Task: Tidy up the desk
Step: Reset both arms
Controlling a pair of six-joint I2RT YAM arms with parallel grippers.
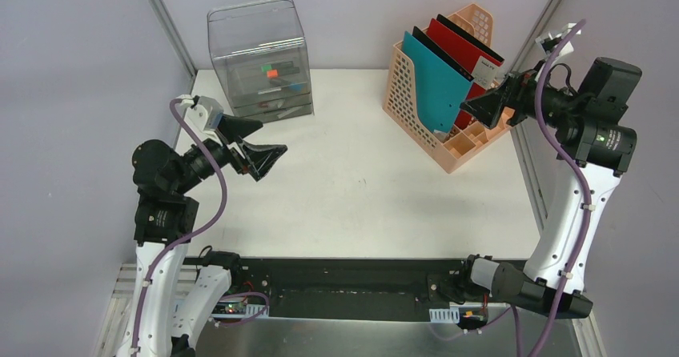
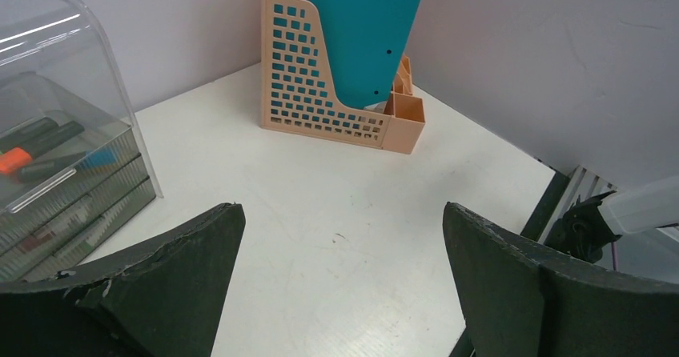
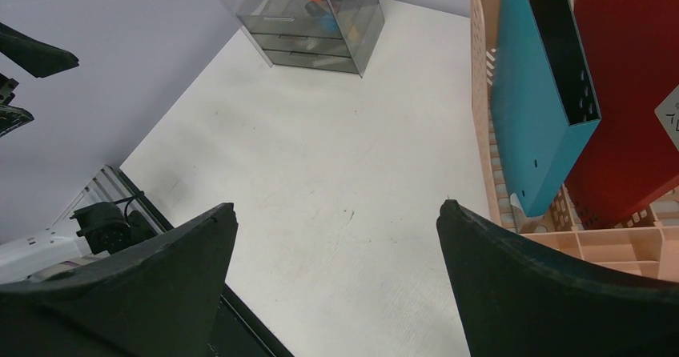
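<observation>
Desk (image 1: pixel 360 189) lies smooth and white beneath left gripper (image 1: pixel 272 139) and right gripper (image 1: pixel 474 110), both spread wide, holding nothing.

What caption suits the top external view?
Left gripper and right gripper open over the desk, drawer unit and file holder at back.

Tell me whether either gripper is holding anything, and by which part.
Nothing is held. The left gripper and the right gripper both stand open above the desk, nothing between their jaws.

one desk (image 1: pixel 360 189), one drawer unit (image 1: pixel 260 61), one file rack (image 1: pixel 407 93), two folders (image 1: pixel 432 81)
</observation>
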